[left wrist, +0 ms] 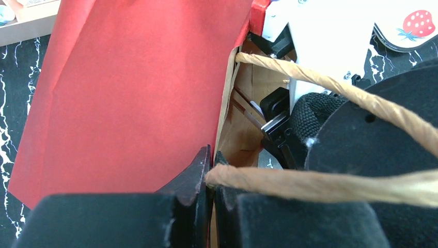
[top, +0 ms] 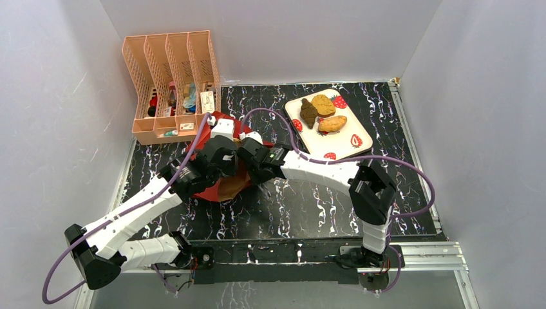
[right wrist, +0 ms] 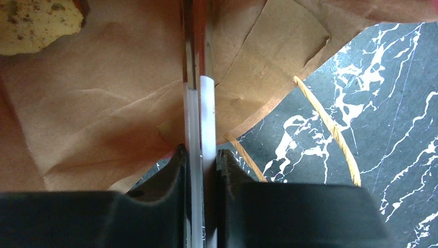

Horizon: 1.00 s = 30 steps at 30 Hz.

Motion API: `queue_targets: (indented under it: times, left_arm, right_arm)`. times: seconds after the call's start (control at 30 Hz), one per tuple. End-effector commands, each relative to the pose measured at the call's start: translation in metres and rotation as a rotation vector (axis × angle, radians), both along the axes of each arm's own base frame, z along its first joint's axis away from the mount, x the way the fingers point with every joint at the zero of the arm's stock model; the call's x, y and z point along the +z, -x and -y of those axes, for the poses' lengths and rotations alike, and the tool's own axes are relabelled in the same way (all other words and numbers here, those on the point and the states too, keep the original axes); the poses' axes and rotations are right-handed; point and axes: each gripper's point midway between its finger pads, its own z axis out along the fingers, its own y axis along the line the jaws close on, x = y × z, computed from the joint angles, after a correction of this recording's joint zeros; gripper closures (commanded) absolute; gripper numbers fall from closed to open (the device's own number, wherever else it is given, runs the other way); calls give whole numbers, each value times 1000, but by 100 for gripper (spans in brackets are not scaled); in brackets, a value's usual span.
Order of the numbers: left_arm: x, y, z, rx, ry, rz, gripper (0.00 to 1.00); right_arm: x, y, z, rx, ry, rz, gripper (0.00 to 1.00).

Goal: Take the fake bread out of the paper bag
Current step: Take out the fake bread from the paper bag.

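The paper bag (top: 205, 193) lies on its side on the table between both arms, red outside (left wrist: 129, 88), brown kraft inside (right wrist: 103, 103). My left gripper (top: 226, 168) (left wrist: 212, 165) is shut on the bag's rim, where a tan cord handle (left wrist: 310, 186) comes out. My right gripper (top: 243, 154) (right wrist: 201, 160) is shut on a pair of thin tongs that reach into the bag. One yellow speckled piece of fake bread (right wrist: 36, 20) shows deep inside the bag. Three more pieces lie on the strawberry plate (top: 357, 138): dark brown (top: 308, 112), golden (top: 324, 104) and orange (top: 332, 123).
A peach slotted organiser (top: 170, 84) with small items stands at the back left, just behind the bag. The black marbled table (top: 290, 206) is ringed by white walls. The bag's second cord handle (right wrist: 330, 129) trails on the table.
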Motion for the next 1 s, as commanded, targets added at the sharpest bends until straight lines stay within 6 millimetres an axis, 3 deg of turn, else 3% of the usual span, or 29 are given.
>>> queue_targets:
  times: [0.0, 0.43, 0.97]
  left_arm:
    - [7, 16, -1, -27, 40, -19, 100]
    - [5, 10, -11, 49, 13, -3, 100]
    - [3, -7, -5, 105, -13, 13, 100]
  right_arm:
    - [21, -55, 10, -176, -63, 153, 100]
    - [80, -36, 37, -164, -253, 100, 100]
    - [125, 8, 52, -74, -321, 5, 100]
